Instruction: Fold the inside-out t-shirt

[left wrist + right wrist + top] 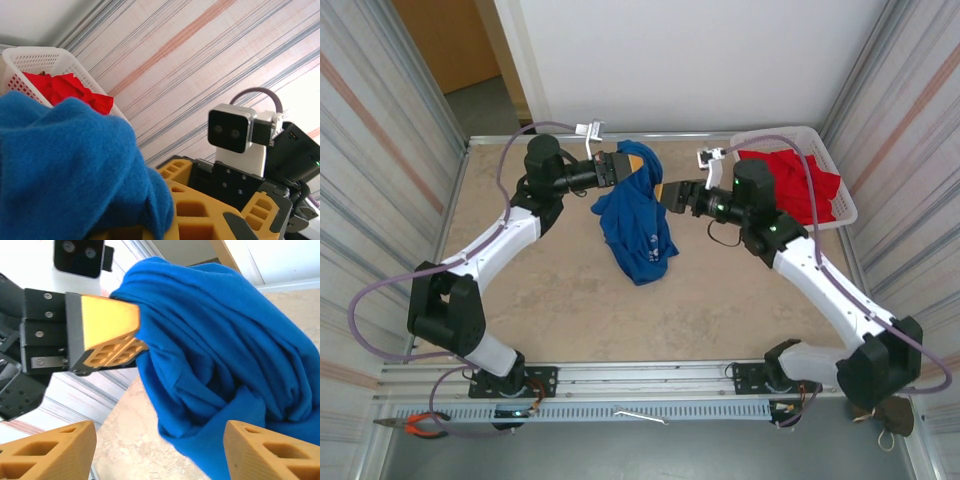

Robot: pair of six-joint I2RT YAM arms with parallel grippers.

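Observation:
The inside-out t-shirt (638,225), royal blue, hangs bunched from my left gripper (632,163), which is shut on its upper edge above the far middle of the table. Its lower part trails down to the tabletop, a small pale print showing. In the left wrist view the blue cloth (65,170) drapes over the yellow fingers (200,210). My right gripper (663,193) stands open just right of the hanging shirt. In the right wrist view its yellow fingertips (50,450) are spread wide, with the cloth (220,350) hanging in front of the gap between them, not gripped.
A white basket (840,200) at the back right holds a red garment (800,180). Striped walls close in both sides of the beige tabletop (550,290). Orange-handled pliers (420,425) lie on the front rail at the left.

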